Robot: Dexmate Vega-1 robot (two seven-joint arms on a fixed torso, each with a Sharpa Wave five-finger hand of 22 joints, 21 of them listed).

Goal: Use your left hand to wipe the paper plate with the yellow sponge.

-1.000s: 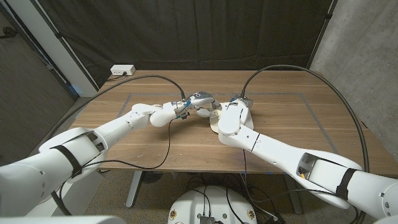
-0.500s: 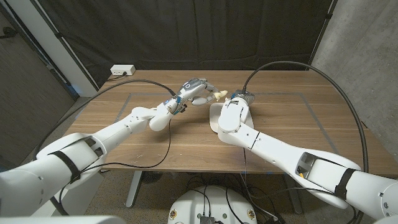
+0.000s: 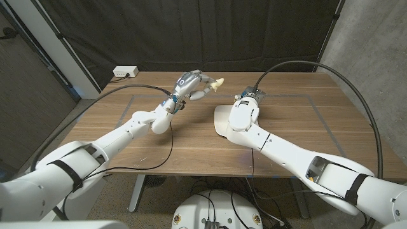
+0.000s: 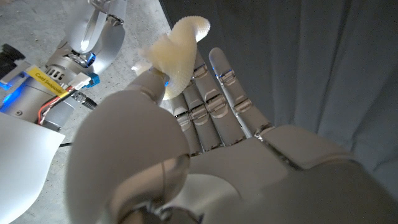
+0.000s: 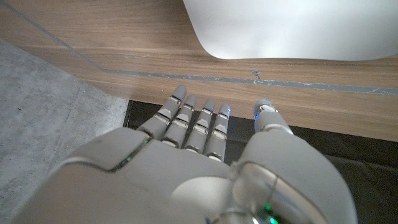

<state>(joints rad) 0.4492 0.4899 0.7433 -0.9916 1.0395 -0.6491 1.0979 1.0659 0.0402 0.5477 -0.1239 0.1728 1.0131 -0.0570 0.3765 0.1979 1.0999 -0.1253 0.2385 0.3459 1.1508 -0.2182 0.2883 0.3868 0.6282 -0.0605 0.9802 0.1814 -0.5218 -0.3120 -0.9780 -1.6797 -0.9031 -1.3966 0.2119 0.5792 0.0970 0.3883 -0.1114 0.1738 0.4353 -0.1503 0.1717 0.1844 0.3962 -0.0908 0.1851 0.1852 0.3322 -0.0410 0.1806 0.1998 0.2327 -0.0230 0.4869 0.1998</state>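
— What is changing overhead?
— Since a second ago, the left hand (image 3: 193, 85) is lifting the yellow sponge (image 3: 216, 83) up off the paper plate (image 3: 222, 119), which is lying beside the right hand (image 3: 245, 105).

— And the left wrist camera?
— Thumb and fingers (image 4: 214, 93) are pinching the pale sponge (image 4: 176, 55).

— The right wrist?
— The right hand (image 5: 205, 149) is holding nothing, fingers (image 5: 193, 121) extended side by side, near the plate (image 5: 292, 28) on the table (image 5: 93, 43).

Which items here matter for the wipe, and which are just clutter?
Job:
- sponge, pinched in the left hand, lifted off the table
- paper plate
- right hand, beside the plate

Clutter:
- white box at the table's far left corner
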